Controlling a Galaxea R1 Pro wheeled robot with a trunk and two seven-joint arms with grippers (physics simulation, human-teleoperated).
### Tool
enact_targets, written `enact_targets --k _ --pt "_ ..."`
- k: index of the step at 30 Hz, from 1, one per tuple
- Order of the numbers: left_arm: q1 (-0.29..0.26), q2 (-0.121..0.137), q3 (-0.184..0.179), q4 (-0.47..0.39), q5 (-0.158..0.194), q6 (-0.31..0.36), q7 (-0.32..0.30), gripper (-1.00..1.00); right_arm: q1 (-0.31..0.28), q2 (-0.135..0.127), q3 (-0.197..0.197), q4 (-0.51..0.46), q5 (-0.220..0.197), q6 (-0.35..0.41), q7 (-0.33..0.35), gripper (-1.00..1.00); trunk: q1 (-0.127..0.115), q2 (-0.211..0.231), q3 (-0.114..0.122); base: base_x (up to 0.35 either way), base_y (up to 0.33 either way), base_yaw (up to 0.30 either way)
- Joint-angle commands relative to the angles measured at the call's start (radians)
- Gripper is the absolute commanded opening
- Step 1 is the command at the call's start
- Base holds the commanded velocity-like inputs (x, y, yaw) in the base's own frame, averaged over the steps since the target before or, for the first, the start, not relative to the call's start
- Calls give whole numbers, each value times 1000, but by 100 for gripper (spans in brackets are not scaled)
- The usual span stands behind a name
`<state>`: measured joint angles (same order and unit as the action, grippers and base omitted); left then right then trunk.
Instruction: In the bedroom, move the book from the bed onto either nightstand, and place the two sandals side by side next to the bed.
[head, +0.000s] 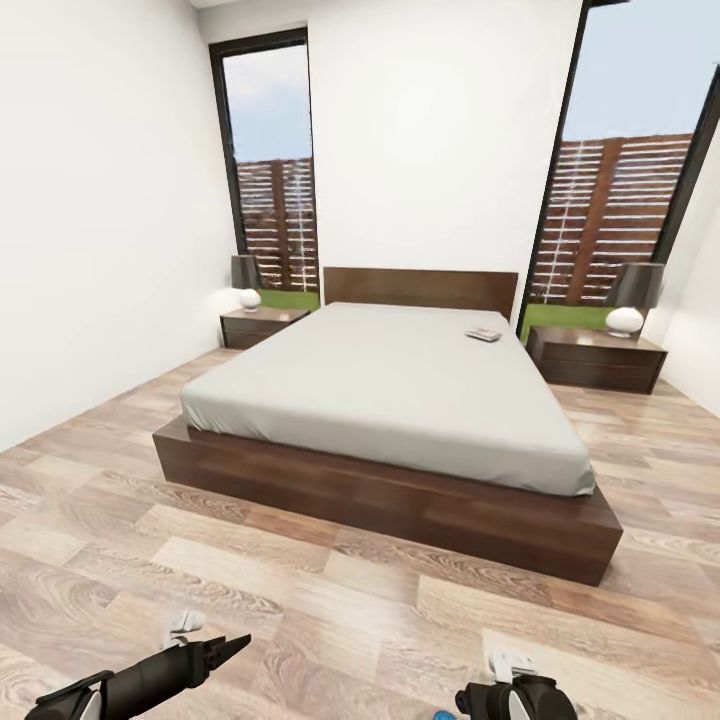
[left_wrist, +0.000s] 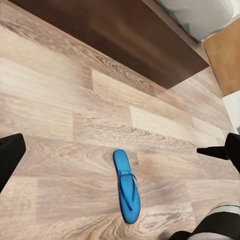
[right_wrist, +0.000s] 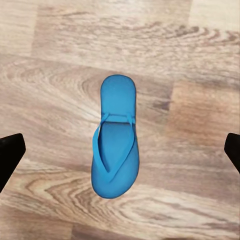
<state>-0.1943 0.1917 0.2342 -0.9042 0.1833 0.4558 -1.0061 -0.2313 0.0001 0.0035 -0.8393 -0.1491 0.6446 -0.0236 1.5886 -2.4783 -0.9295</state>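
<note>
I stand at the foot of the bed (head: 400, 400), looking over it. The book (head: 483, 334) lies far up on the grey mattress, near the headboard, on the side of the right nightstand (head: 596, 358). The left nightstand (head: 262, 325) sits at the other side of the bed. My right tool (right_wrist: 120, 150) hangs over the floor (head: 330, 610) with a blue sandal (right_wrist: 116, 137) right under it. The two dark tips are spread wide, one at each side of the sandal, and they hold nothing. The sandal lies flat with its straps up, and its long way runs across the line between my two tips, so I think the tips would close on its two long sides if I go straight down. In the head view I see just a bit of blue (head: 441, 714) beside my right arm, at the very bottom edge. My left tool (left_wrist: 120, 150) is open wide too, and it is empty. It looks at the sandal (left_wrist: 126, 185) from farther off, with the dark bed frame beyond it. So my right arm is the nearer one, I think. My left arm (head: 140, 680) reaches low and forward over the floor. I see one sandal for sure; I cannot tell where the other one is.
</note>
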Motion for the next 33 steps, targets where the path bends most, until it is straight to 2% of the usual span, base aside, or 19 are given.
enact_targets --k 1,3,33 --pt "0 0 0 0 5 9 -2 100 -1 0 0 -1 -6 4 -2 100 4 -8 -4 0 0 0" --pt "0 0 0 0 5 9 -2 100 -1 0 0 -1 -6 4 -3 100 11 -22 -11 0 0 0" --pt "0 -1 0 1 5 9 1 100 0 1 1 -1 -6 4 -4 100 25 -29 -127 0 0 0"
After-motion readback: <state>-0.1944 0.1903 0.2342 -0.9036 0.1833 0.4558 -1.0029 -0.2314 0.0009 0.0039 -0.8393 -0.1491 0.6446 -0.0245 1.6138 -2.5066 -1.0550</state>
